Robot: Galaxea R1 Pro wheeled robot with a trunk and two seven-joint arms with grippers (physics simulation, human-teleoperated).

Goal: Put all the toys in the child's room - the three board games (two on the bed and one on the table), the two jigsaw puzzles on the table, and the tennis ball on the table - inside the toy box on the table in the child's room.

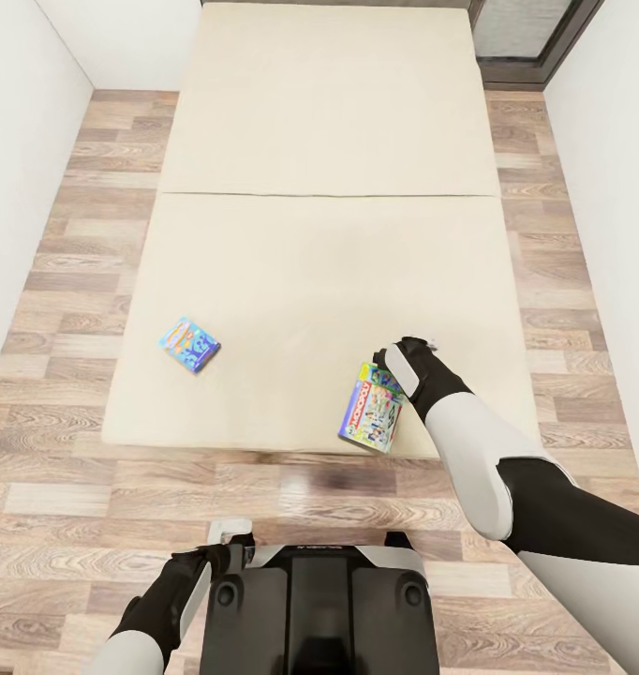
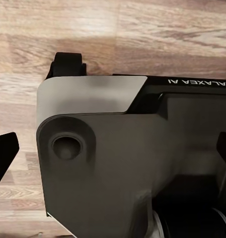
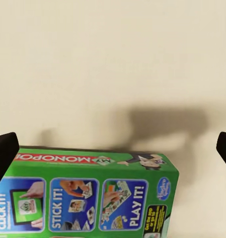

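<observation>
Looking down on a cream bed (image 1: 329, 234) filling the middle of a white-walled room, plank floor (image 1: 66, 244) running along both sides and across the near end. Lying flat near the bed's near-left corner, a light-blue game (image 1: 189, 344). Lying near the near-right edge, a Monopoly box (image 1: 373, 409), resting on the cover and casting a shadow on it in the right wrist view, green side and logo (image 3: 88, 196) facing that camera. Over the box at its far end, the right gripper (image 1: 391, 367), fingers wide open. Resting low beside the robot's dark base (image 1: 319, 609), the left gripper (image 1: 228, 542); cannot tell whether open or closed. Showing the base casing (image 2: 127, 168) over wood floor in the left wrist view.
</observation>
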